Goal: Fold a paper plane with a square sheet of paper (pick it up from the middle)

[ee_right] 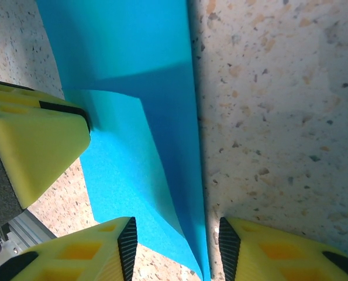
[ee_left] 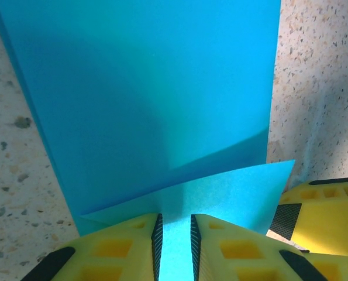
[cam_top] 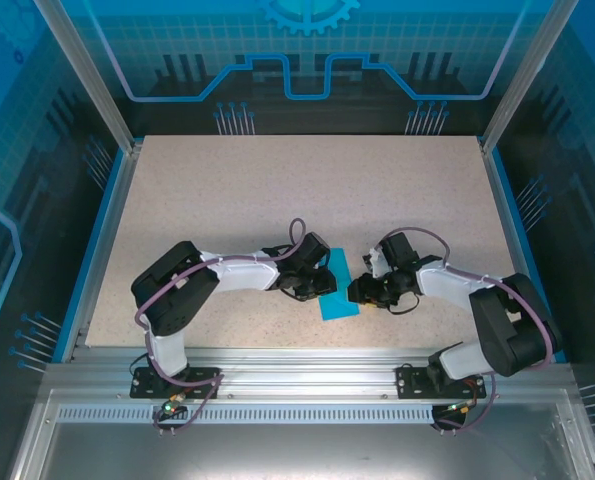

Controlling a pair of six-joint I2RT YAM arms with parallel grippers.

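The speckled table (cam_top: 307,200) is evenly and brightly lit from above, while in both wrist views soft shadows are thrown across the square sheet of paper (ee_left: 156,88) and onto the surface right of it, all rendered sharply.

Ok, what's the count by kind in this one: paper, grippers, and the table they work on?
Teal-blue paper sheet: 1
Grippers: 2, the left gripper and the right gripper
Table: 1
Total: 4
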